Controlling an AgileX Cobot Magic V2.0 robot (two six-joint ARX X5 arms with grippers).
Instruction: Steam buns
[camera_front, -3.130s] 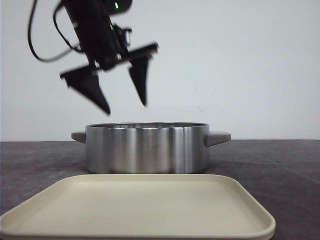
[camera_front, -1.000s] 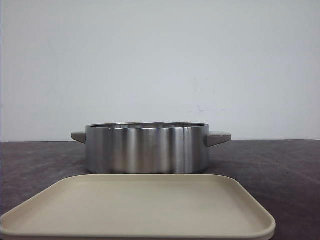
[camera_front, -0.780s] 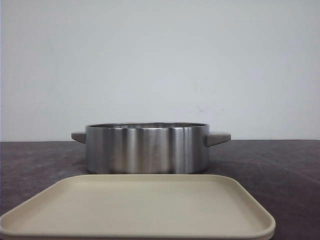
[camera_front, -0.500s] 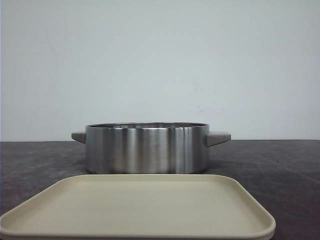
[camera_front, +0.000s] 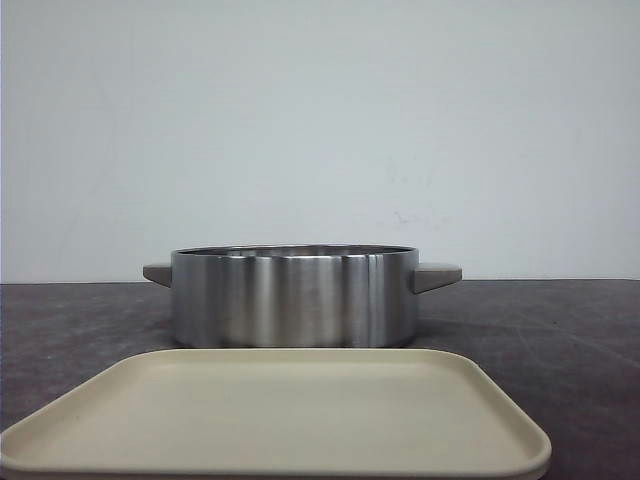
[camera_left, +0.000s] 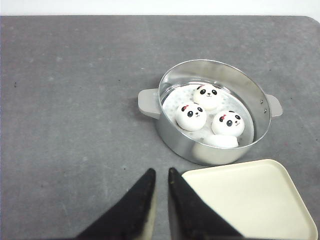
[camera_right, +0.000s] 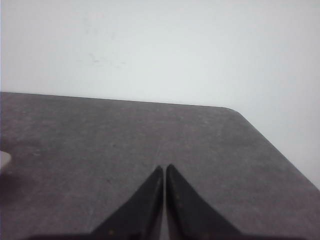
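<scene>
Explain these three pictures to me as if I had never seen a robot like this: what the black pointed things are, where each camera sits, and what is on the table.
This is a two-armed robot at a dark grey table. One picture looks forward from the robot, low over the table; the other two come from cameras on its wrists. The black points are the fingers of the left gripper and the right gripper. Both sets of fingers sit nearly together and hold nothing.

On the table stands a round steel steamer pot with grey side handles. The left wrist view looks down into it: the panda-faced buns lie inside, three faces showing and a fourth white one partly hidden by the pot's wall. Beside the pot lies a bare cream tray. The right wrist camera sees only table and wall.
</scene>
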